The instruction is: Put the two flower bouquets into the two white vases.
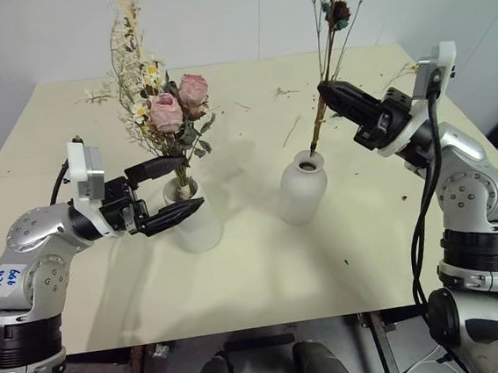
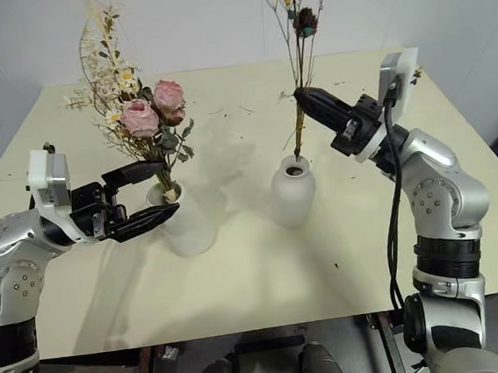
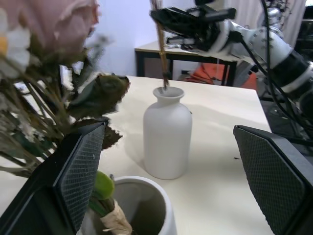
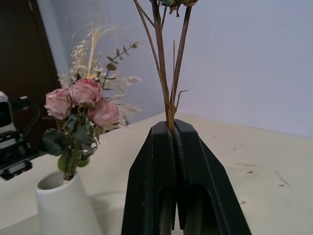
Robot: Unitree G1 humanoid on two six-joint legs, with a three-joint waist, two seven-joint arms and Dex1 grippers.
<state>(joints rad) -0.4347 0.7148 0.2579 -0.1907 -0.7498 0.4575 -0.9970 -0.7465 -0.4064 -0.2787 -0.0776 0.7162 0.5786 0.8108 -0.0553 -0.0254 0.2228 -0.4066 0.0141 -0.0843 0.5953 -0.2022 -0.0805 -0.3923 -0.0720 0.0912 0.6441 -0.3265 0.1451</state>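
The pink rose bouquet (image 1: 175,105) stands in the smooth wide-mouthed white vase (image 1: 199,231) at the table's left of centre. My left gripper (image 1: 191,183) is open, one finger on each side of that vase's mouth and the rose stems. To the right stands the bottle-shaped white vase (image 1: 301,190). My right gripper (image 1: 323,89) is shut on the brown stems of the dried bouquet (image 1: 331,29), which it holds nearly upright. The stems' lower end reaches the bottle vase's narrow mouth (image 3: 167,91). The right wrist view shows the stems pinched between the fingers (image 4: 146,166).
Loose twigs (image 1: 292,129) and crumbs lie scattered on the cream table (image 1: 266,273), mostly behind and to the right of the vases. A white wall stands behind the table. The table's front edge runs just ahead of both arms.
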